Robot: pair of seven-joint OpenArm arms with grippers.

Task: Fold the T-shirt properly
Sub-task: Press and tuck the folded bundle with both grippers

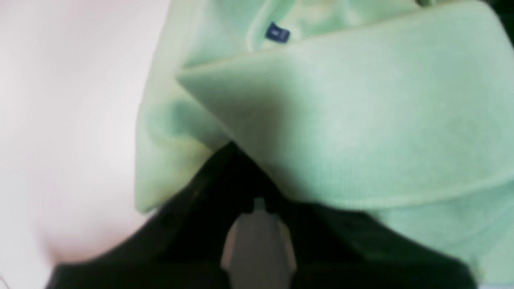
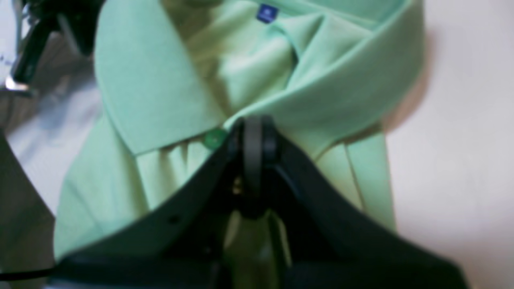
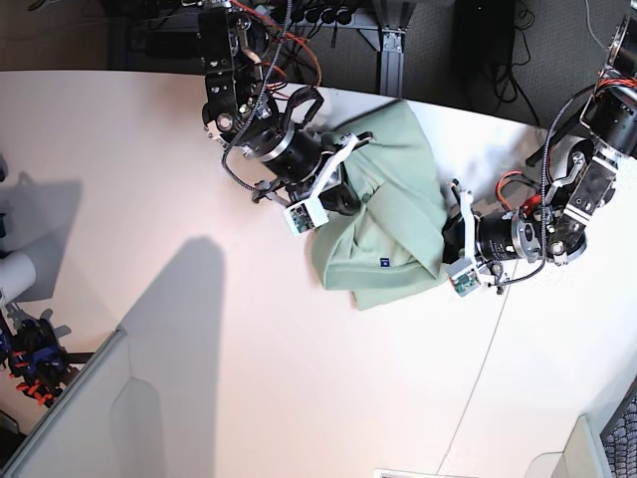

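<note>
The T-shirt (image 3: 393, 214) lies bunched on the white worktop (image 3: 149, 199) between the two arms, collar end nearer the camera. The right tool (image 2: 252, 132) is clamped on cloth beside a button (image 2: 215, 138); the left tool (image 1: 241, 160) pinches the opposite edge, both touching it

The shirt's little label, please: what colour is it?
Dark blue label; the left wrist view shows it best.

The left gripper (image 1: 241, 160) is closed on a fold of the mint-green T-shirt (image 1: 353, 120), which drapes up and to its right. The tiny blue label (image 1: 277, 33) sits well above the gripper; the white table (image 1: 68, 120) lies left.
</note>
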